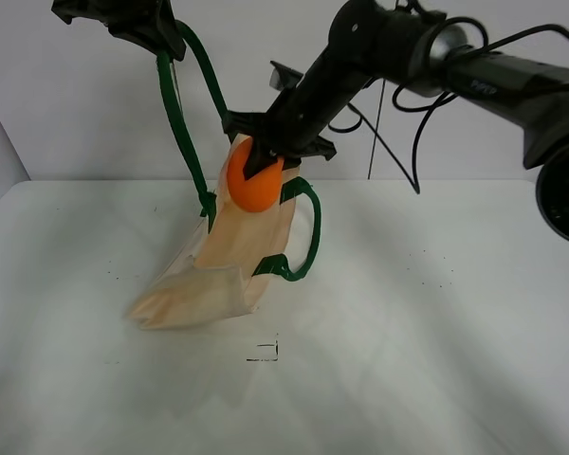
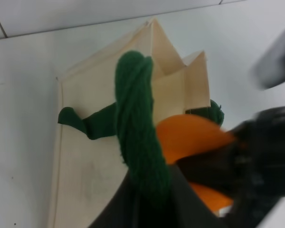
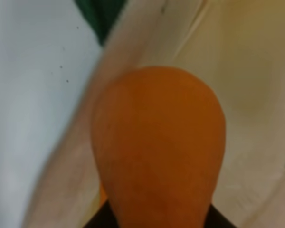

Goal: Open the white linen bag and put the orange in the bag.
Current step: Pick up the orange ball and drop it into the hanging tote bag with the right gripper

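The white linen bag (image 1: 218, 270) hangs slanted from one dark green handle (image 1: 175, 118), its bottom resting on the table. My left gripper (image 1: 161, 43) is shut on that handle and holds it high at the upper left. My right gripper (image 1: 263, 161) is shut on the orange (image 1: 254, 185) and holds it at the bag's open mouth. The second handle (image 1: 303, 237) hangs loose on the right side. In the left wrist view the handle (image 2: 137, 128) runs up from the gripper, with the orange (image 2: 190, 135) beside it over the bag (image 2: 99, 142). The right wrist view shows the orange (image 3: 159, 142) over cloth (image 3: 247, 71).
The white table (image 1: 436, 332) spreads around the bag. A small black mark (image 1: 264, 353) lies in front of the bag. Black cables (image 1: 398, 123) hang behind the right arm near the back wall.
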`<state>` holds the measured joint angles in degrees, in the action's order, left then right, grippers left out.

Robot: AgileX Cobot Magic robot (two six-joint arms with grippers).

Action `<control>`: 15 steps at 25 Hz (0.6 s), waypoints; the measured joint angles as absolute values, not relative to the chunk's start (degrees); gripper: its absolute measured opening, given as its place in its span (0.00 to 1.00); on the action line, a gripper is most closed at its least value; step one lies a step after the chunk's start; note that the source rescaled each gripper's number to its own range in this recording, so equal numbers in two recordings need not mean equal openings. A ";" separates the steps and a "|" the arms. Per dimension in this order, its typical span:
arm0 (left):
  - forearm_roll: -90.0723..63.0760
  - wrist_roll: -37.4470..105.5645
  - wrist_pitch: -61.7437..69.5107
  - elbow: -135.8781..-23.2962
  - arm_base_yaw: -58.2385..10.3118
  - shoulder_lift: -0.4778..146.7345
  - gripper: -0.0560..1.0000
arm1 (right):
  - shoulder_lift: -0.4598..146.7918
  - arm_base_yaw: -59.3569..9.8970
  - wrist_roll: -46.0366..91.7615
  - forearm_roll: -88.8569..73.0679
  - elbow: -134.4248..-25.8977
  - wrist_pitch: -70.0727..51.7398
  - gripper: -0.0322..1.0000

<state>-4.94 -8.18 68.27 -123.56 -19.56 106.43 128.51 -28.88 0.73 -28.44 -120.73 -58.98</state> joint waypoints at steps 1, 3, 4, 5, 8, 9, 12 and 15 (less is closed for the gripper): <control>-4.94 -8.18 68.27 -123.56 -19.56 106.43 0.05 | 129.60 -29.47 0.66 -28.44 -120.73 -58.14 0.05; -4.94 -8.18 68.27 -123.56 -19.56 106.43 0.05 | 131.31 -30.49 0.55 -28.44 -120.73 -57.17 0.05; -4.94 -8.18 68.27 -123.56 -19.56 106.43 0.05 | 132.05 -30.84 0.53 -28.44 -120.73 -57.03 0.09; -4.94 -8.18 68.27 -123.56 -19.56 106.43 0.05 | 132.54 -31.15 0.41 -28.49 -120.73 -56.92 0.19; -4.94 -8.18 68.27 -123.56 -19.56 106.43 0.05 | 133.29 -31.66 0.40 -28.26 -120.73 -56.98 0.71; -4.94 -8.18 68.27 -123.56 -19.56 106.43 0.05 | 133.36 -31.72 0.61 -27.69 -120.73 -57.03 0.82; -4.94 -8.18 68.27 -123.56 -19.56 106.43 0.05 | 133.36 -31.87 0.96 -24.92 -122.19 -59.12 0.96; -4.99 -8.14 68.27 -123.56 -19.56 106.43 0.05 | 133.36 -32.00 0.00 -17.15 -125.90 -65.19 0.99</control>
<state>-4.99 -8.14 68.27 -123.56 -19.56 106.43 133.36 -32.00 0.00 -17.15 -125.90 -65.19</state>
